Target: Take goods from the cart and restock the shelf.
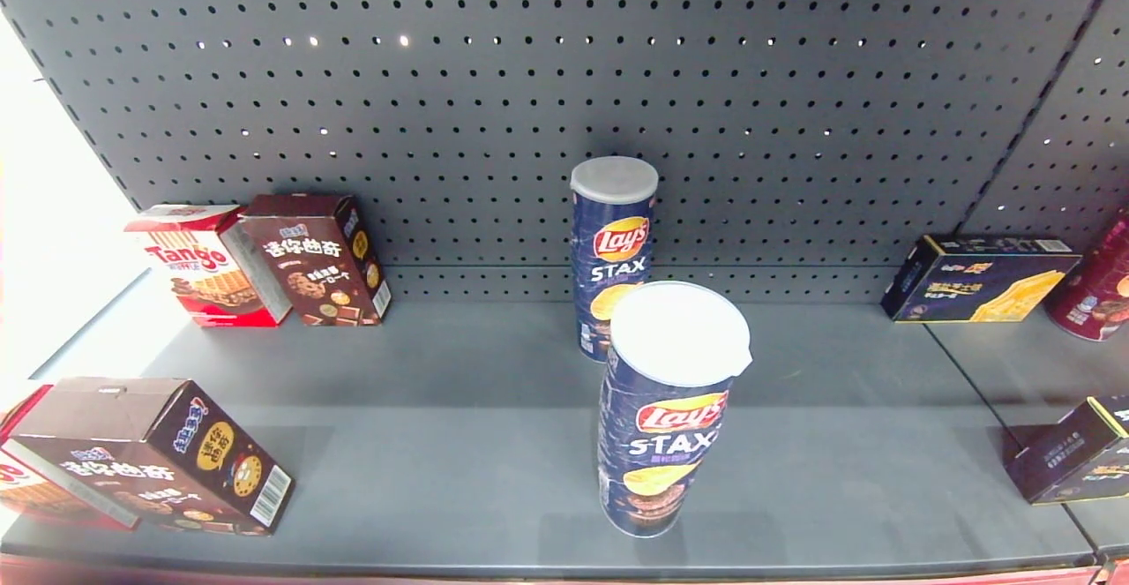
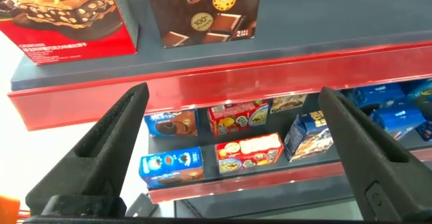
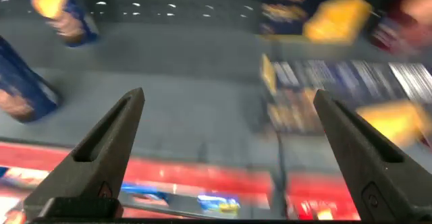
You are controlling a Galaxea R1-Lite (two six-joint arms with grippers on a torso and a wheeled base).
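On the shelf [image 1: 441, 408] two chip tubes stand upright at its middle: the front can [image 1: 670, 408] near its front edge, the rear can [image 1: 613, 254] by its back wall. The left end effector [image 2: 233, 156] and right end effector [image 3: 229, 156] are released and empty, facing the shelf's front edge. Restocking looks partly done. With bare shelf left, another item from the cart seems due.

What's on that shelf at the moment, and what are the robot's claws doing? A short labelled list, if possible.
Shelf: grey, pegboard back
Front can: blue chip can, upright, near the shelf's front edge
Back can: same kind, upright, behind it
Left boxes: red wafer box beside brown cookie box
Left gripper: open, empty
Right gripper: open, empty
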